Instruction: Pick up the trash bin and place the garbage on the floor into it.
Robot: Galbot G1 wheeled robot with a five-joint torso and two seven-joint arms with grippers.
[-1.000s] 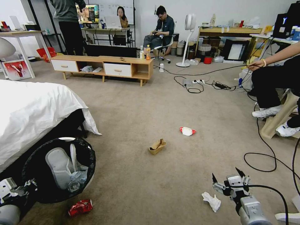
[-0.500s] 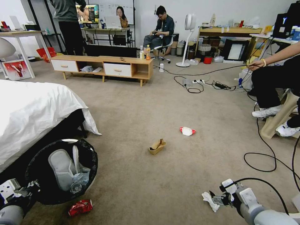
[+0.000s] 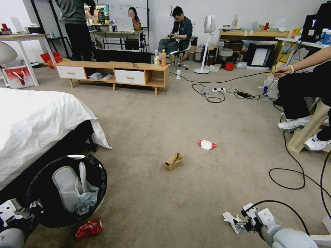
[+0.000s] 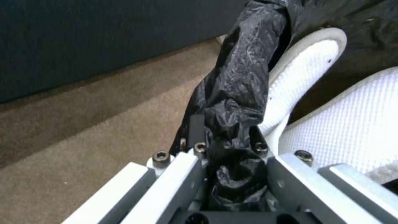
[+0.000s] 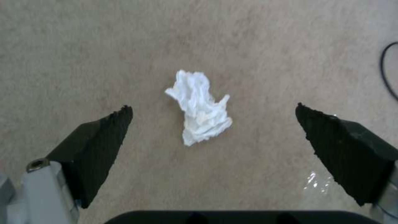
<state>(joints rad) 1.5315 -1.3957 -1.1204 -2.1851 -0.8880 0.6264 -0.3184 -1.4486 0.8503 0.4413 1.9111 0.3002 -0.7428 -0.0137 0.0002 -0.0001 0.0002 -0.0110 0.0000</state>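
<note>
The left pincer (image 4: pixel 232 155) is gripping the trash bin (image 3: pixel 51 206) by its bag-lined rim, while the right pincer (image 5: pixel 213 133) is gaping wide around a crumpled tissue (image 5: pixel 200 107) on the floor (image 3: pixel 172 124).

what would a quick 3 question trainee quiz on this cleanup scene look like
1. True or false: the right end effector is shut on the crumpled tissue.
2. What does the left end effector grip? A) red can B) trash bin rim and its black bag C) cardboard
3. Fill in: the red can lies on the ____ beside the bin.

Key
1. False: it is open, one finger on each side of the tissue.
2. B
3. floor
</note>
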